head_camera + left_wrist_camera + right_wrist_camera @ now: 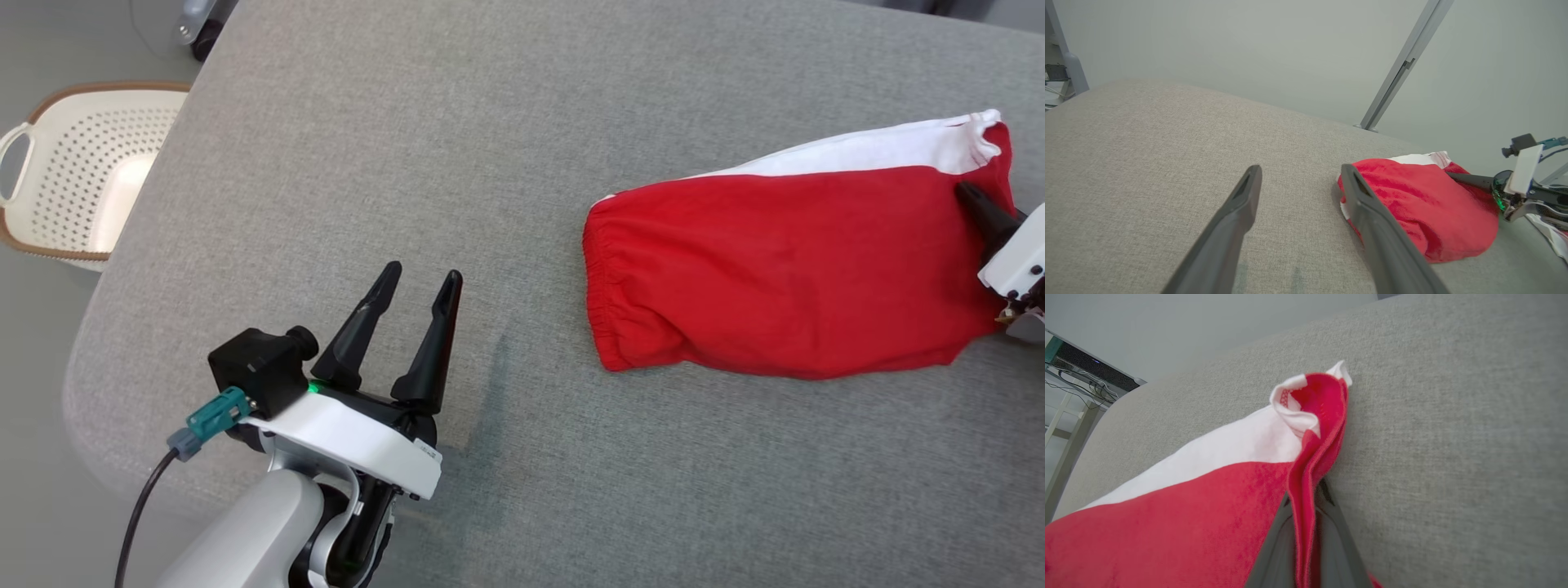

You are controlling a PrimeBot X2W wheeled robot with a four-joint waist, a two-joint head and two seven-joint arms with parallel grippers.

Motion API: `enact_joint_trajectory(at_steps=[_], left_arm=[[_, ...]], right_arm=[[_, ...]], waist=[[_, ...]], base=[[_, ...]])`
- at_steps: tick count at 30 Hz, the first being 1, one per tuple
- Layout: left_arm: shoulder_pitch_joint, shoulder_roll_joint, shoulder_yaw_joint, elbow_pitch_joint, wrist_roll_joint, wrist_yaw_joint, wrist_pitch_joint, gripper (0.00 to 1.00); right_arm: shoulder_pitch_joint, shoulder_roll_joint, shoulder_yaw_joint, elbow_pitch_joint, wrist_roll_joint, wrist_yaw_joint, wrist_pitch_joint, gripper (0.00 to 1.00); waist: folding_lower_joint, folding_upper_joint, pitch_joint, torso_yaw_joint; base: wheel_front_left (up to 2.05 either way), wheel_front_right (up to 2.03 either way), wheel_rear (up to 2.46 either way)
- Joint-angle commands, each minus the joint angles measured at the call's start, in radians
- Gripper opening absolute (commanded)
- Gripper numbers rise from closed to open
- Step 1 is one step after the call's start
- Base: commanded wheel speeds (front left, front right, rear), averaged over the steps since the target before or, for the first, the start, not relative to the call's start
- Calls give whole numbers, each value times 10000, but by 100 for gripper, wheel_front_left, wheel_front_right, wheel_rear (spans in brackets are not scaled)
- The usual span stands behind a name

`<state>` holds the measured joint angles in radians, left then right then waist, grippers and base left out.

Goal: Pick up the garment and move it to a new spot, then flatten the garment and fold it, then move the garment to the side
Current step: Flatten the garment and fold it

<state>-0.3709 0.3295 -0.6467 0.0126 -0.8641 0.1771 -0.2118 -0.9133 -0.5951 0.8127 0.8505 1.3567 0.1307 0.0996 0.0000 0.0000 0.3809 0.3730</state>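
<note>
Your right gripper point(1307, 494) clamps the edge of the red-and-white garment point(784, 261), your left gripper point(423, 273) stands wide and empty over the grey cushion point(408, 122)

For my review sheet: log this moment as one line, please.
right end effector: shut on garment edge | left end effector: open, apart from garment | garment: red and white, lying on gray cushion | basket: left of cushion

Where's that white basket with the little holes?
In the head view the white basket sits at the far left, just off the left edge of the grey padded surface, up and left of the left pincer.
</note>
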Motion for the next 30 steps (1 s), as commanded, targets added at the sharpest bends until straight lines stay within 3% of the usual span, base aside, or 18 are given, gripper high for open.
enact_joint_trajectory(at_steps=[1, 19, 24, 30], left_arm=[[17, -19, -34, 45, 60, -45, -59, 100], [487, 104, -450, 383, 310, 190, 2, 100], [641, 114, -520, 334, 272, 255, 43, 100], [737, 23, -647, 420, 241, 210, 80, 100]], right_arm=[[211, -19, 6, -13, 83, 1, -140, 0], [1637, -538, -475, -694, 1265, 1, -1106, 0], [1879, -603, -412, -804, 1258, 1, -1228, 0], [1365, -151, -166, -821, 901, 1, -1349, 0]], waist=[[0, 0, -129, -133], [0, 0, -1555, -1792], [0, 0, -1754, -1997], [0, 0, -1934, -1945]], base=[[0, 0, 0], [0, 0, 0], [0, 0, 0], [0, 0, 0]])
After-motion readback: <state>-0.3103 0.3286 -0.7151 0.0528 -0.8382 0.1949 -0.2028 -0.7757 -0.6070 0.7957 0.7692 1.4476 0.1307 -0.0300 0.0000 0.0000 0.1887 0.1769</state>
